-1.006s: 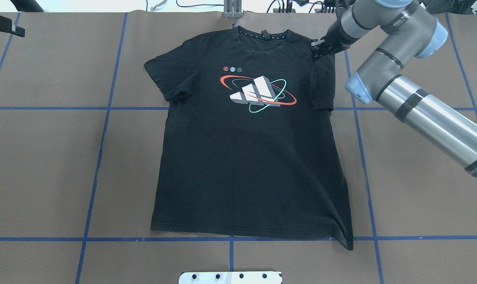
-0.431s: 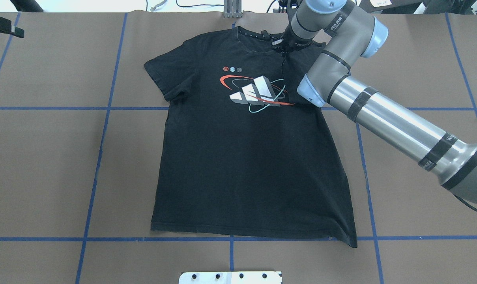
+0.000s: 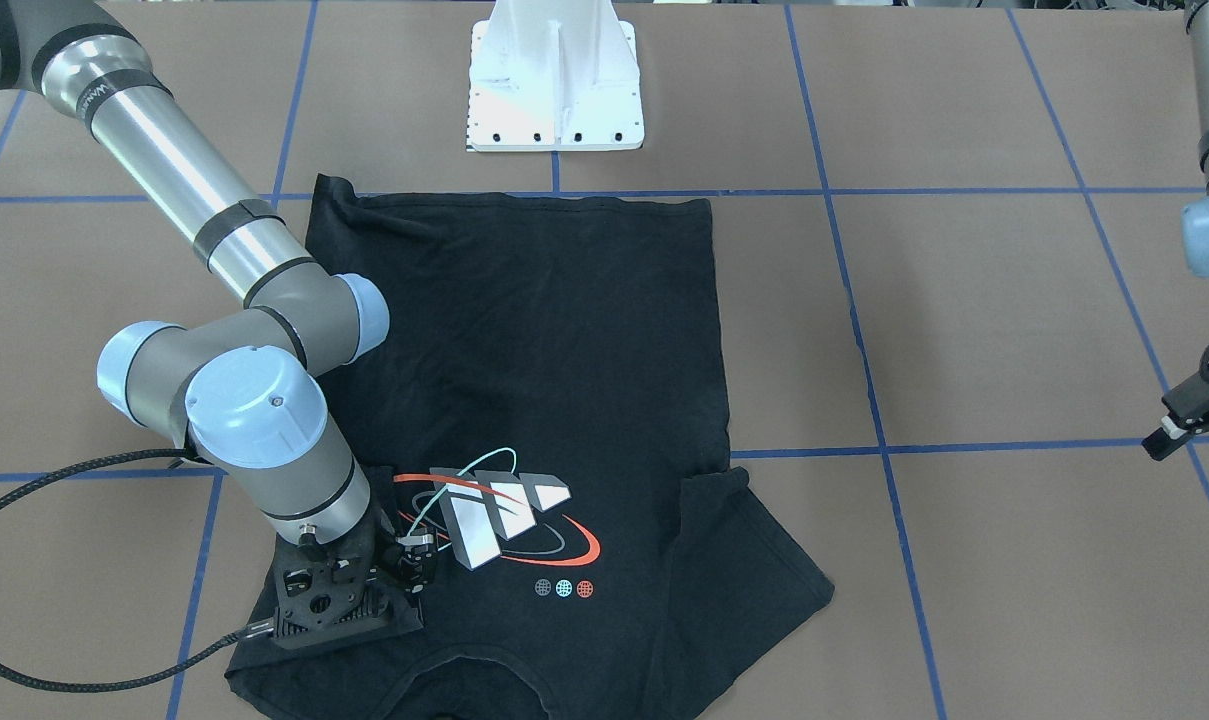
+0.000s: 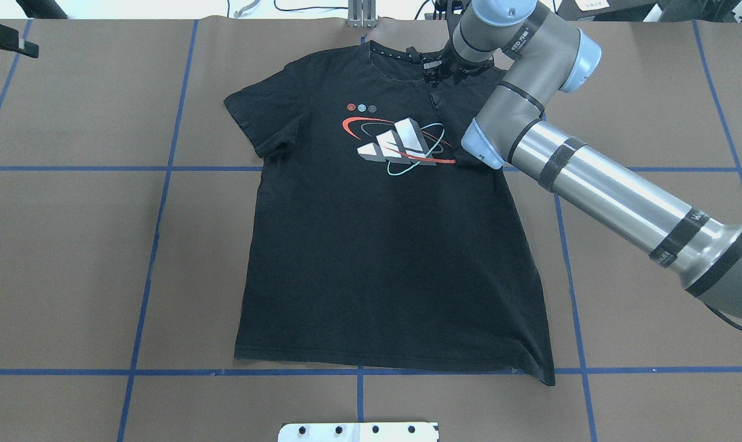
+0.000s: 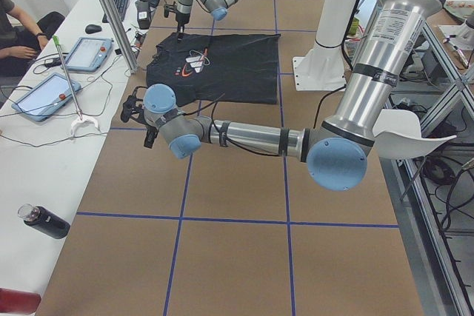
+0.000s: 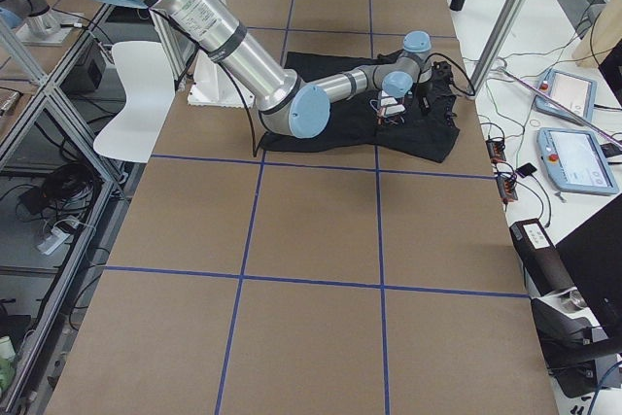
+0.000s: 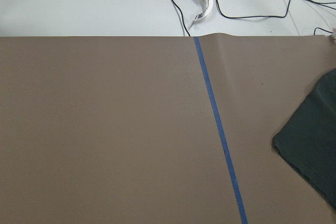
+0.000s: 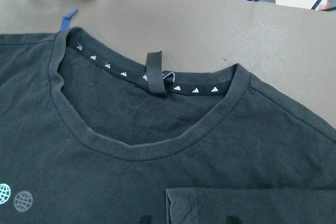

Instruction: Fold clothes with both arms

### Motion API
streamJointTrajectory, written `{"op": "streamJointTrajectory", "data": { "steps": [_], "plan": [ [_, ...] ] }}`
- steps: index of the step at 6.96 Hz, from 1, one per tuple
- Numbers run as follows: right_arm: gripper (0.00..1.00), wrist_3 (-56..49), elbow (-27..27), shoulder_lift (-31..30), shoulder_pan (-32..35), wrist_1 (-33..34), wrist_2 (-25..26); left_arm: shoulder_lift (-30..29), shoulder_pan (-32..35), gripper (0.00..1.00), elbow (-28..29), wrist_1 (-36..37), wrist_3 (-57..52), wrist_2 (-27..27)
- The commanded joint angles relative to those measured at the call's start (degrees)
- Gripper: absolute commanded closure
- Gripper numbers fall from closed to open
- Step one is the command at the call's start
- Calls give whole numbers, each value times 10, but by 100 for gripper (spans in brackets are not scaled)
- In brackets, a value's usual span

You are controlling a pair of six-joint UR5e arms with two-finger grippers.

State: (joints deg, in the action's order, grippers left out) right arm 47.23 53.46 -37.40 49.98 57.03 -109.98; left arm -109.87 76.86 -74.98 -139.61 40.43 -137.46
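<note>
The black T-shirt (image 4: pixel 383 258) lies flat and print up on the brown table, collar at the far edge; it also shows in the front view (image 3: pixel 544 330). Its right sleeve (image 4: pixel 453 104) is folded inward onto the chest beside the print. My right gripper (image 4: pixel 435 69) hovers over the collar's right side, just above that sleeve. In the right wrist view the sleeve edge (image 8: pixel 252 205) lies flat and the fingertips stand apart, holding nothing. My left gripper (image 4: pixel 5 43) is far off at the table's far left corner, open and empty (image 3: pixel 1174 425). The left wrist view catches only the other sleeve's tip (image 7: pixel 315 156).
The white pedestal base (image 3: pixel 554 90) stands at the near edge behind the shirt's hem. Blue tape lines (image 4: pixel 156 245) grid the table. A metal bracket (image 4: pixel 361 15) and cables sit past the far edge. Tablets (image 5: pixel 44 98) and a bottle (image 5: pixel 44 221) lie on the side bench.
The right arm carried the right sleeve from the shirt's outer edge inward toward the collar. The sleeve then dropped from the gripper and now lies folded flat. The left arm has not moved.
</note>
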Motion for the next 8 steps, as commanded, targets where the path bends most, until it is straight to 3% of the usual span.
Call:
{"op": "streamJointTrajectory", "data": {
  "steps": [1, 3, 5, 6, 8],
  "plan": [
    [0, 19, 3, -6, 14, -3, -16, -21, -8, 0, 6, 0, 26, 1],
    [0, 60, 65, -45, 42, -1, -84, -63, -76, 0, 2, -9, 109, 78],
    [0, 94, 157, -102, 49, 4, -133, -71, -158, 0, 9, -94, 221, 189],
    [0, 125, 195, -124, 50, 5, -145, -84, -197, 0, 31, -112, 242, 252],
    [0, 142, 229, -147, 50, 4, -146, -151, -238, 1, 146, -164, 263, 314]
  ]
}}
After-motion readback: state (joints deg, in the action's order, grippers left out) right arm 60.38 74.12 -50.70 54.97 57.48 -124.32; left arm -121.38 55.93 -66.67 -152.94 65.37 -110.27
